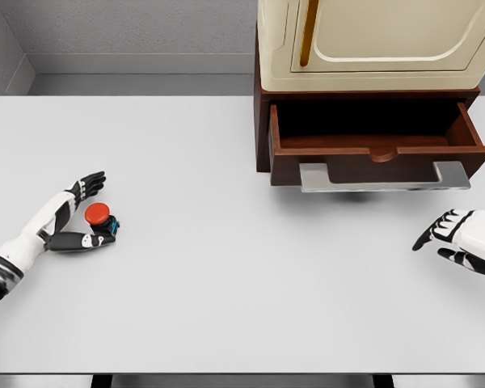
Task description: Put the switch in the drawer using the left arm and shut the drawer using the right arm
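A switch [99, 217] with a round red button on a small dark base sits on the white table [226, 283] at the left. My left hand [85, 212] lies around it, open, with fingers behind it and the thumb in front, close to the base. The brown wooden drawer [377, 147] of the cabinet stands pulled out at the upper right, its inside dark and showing nothing, with a silver handle [383, 177] across its front. My right hand [453, 234] rests open on the table, below and to the right of the drawer.
A cream cabinet [372, 40] with a door and a vertical wooden handle sits above the drawer. Grey walls run behind the table. The table's front edge shows near the bottom of the view.
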